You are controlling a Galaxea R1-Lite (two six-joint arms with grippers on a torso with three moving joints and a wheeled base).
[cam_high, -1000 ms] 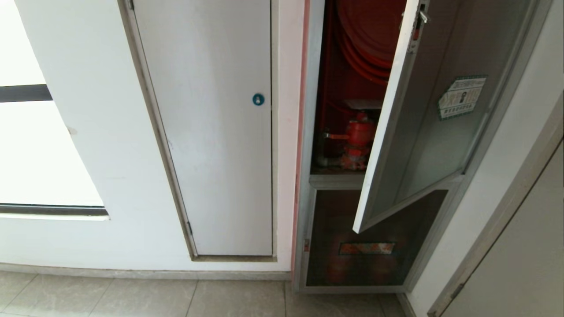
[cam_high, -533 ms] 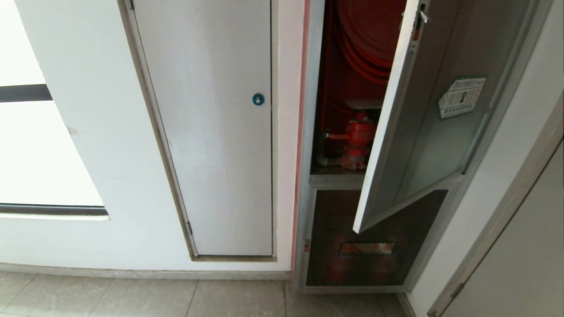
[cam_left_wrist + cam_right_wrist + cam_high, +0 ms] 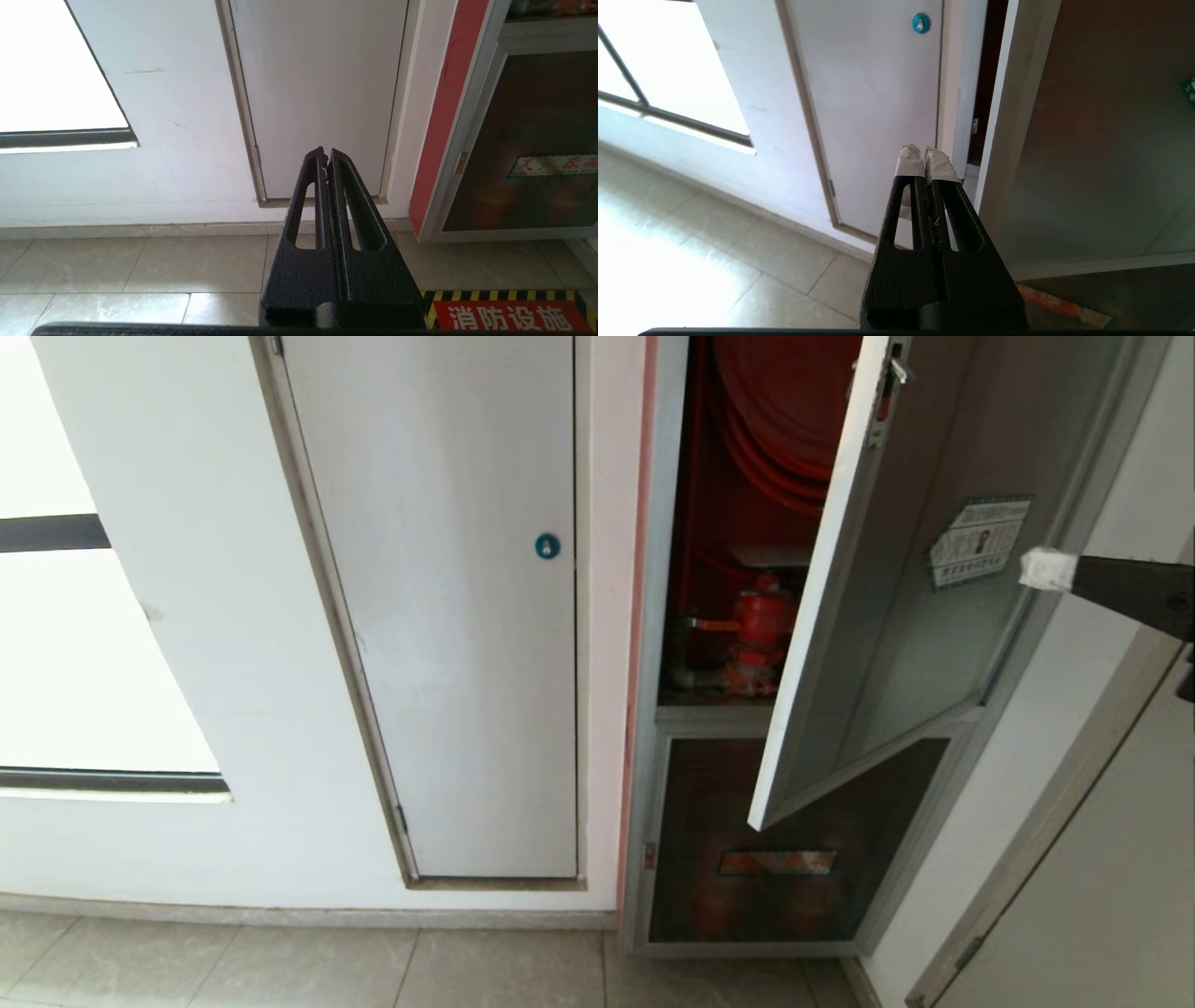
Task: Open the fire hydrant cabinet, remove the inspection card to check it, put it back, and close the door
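The fire hydrant cabinet [image 3: 658,616] stands with its door [image 3: 896,644] swung partly open, hinged on the right. In the gap I see the red hose reel [image 3: 775,401] and the red valve [image 3: 758,621]. A green-bordered sticker [image 3: 978,541] sits on the door glass. My right gripper [image 3: 1046,569] reaches in from the right edge, shut and empty, its taped tips just right of the sticker. In the right wrist view the right gripper [image 3: 925,156] points past the door's pale free edge [image 3: 1017,93]. My left gripper [image 3: 325,156] hangs low, shut, over the floor. The inspection card is out of view.
A plain white door with a blue round lock [image 3: 547,547] is left of the cabinet. Below the open door is a shorter dark glass panel [image 3: 775,859]. A window [image 3: 84,644] is at far left, another door frame [image 3: 1074,803] at far right. A red floor marking [image 3: 509,317] lies before the cabinet.
My right gripper has come into the head view from the right edge, up beside the door's sticker. The door and cabinet have not moved.
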